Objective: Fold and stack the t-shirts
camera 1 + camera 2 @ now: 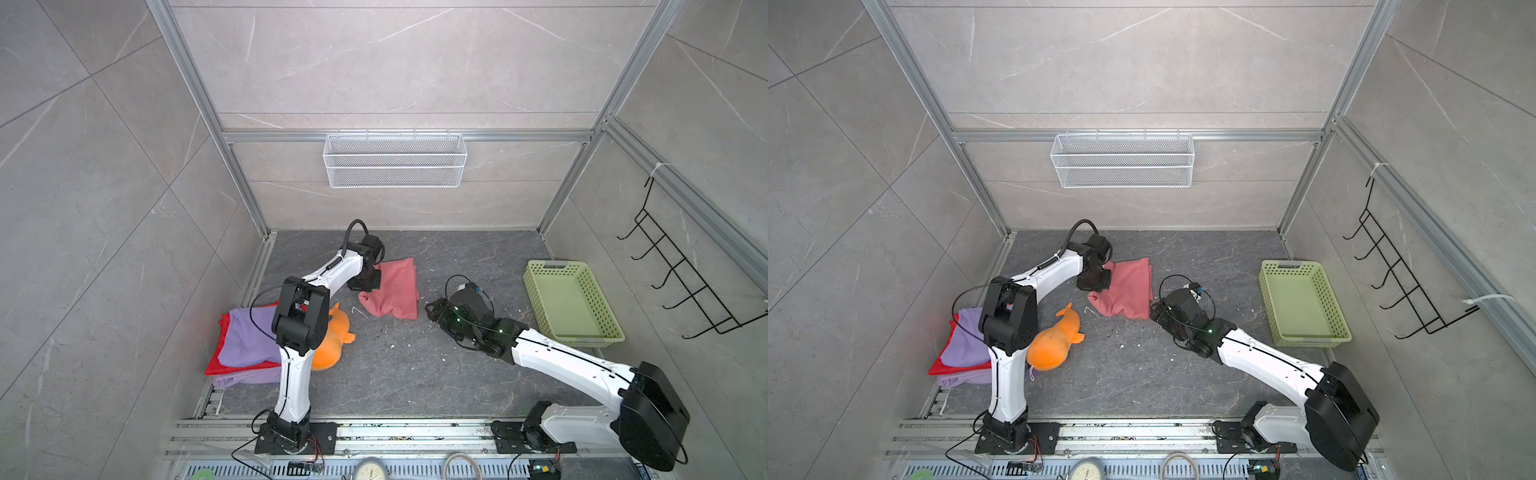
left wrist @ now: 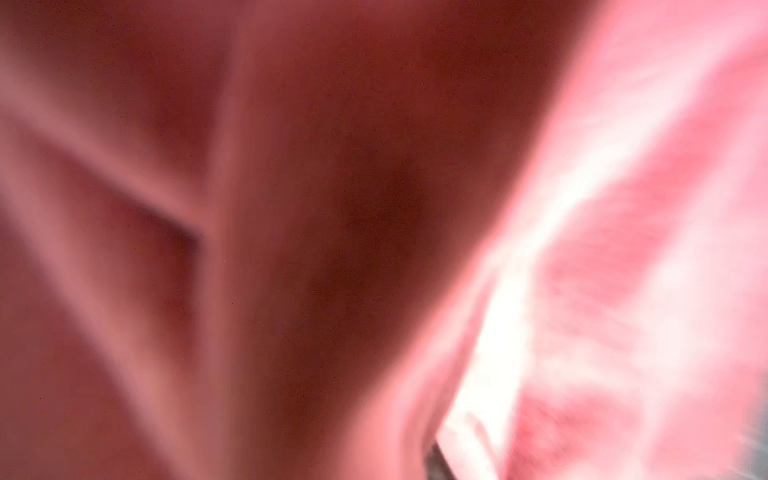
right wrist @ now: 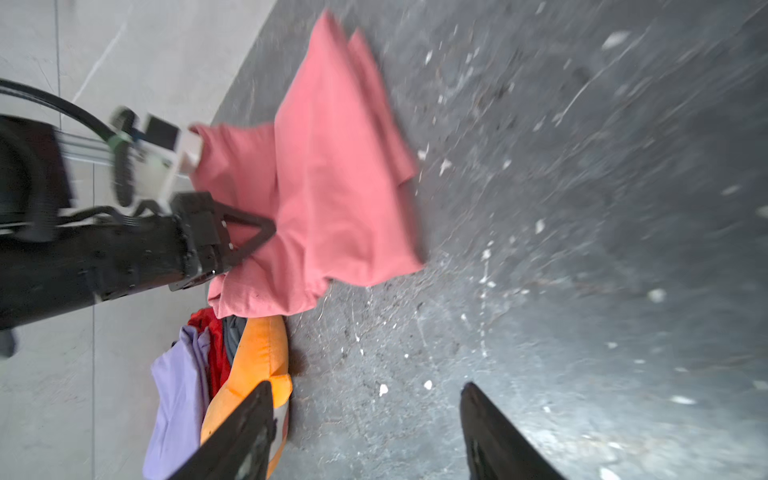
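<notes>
Fold step: your left claw (image 3: 269, 231) closed, pinching edge of pink shirt (image 1: 395, 291) | right claw (image 3: 365, 388) open, empty, just beside shirt | you: lift edge low, lay corners square.

The left gripper (image 1: 1100, 283) is pinching the pink shirt (image 1: 1129, 291) at its left edge, while the right gripper (image 1: 1155, 312) is hovering just beside its lower right corner.

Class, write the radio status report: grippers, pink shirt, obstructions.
Left gripper shut on salmon-pink t-shirt. Right gripper open, empty, clear of it. Orange plush toy beside lavender t-shirt, red t-shirt.
</notes>
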Robot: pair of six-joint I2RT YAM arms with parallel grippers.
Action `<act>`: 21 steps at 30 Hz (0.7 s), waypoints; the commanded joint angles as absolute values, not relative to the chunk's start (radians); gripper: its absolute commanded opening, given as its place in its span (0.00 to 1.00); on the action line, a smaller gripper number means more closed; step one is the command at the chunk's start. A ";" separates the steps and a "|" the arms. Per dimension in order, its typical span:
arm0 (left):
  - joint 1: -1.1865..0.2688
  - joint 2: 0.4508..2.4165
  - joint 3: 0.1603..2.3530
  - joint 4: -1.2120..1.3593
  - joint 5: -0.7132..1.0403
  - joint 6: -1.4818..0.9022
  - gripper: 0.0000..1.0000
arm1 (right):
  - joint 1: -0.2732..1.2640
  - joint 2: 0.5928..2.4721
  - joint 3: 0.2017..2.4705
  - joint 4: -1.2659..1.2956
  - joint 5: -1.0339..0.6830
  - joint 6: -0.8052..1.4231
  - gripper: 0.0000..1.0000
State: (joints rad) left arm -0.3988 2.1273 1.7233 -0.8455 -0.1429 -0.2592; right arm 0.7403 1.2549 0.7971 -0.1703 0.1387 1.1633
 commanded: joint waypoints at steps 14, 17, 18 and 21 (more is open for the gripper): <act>-0.013 2.365 2.082 -0.875 -0.390 0.160 0.00 | 0.737 1.177 0.941 -0.532 0.501 1.084 0.77; 0.035 2.405 2.131 -0.851 -0.363 0.162 0.00 | 0.737 1.206 0.973 -0.553 0.517 1.085 0.79; 0.049 2.415 2.143 -0.835 -0.352 0.170 0.00 | 0.737 1.219 0.986 -0.560 0.520 1.085 0.79; 0.076 2.451 2.187 -0.803 -0.340 0.198 0.00 | 0.737 1.262 1.023 -0.572 0.522 1.078 0.80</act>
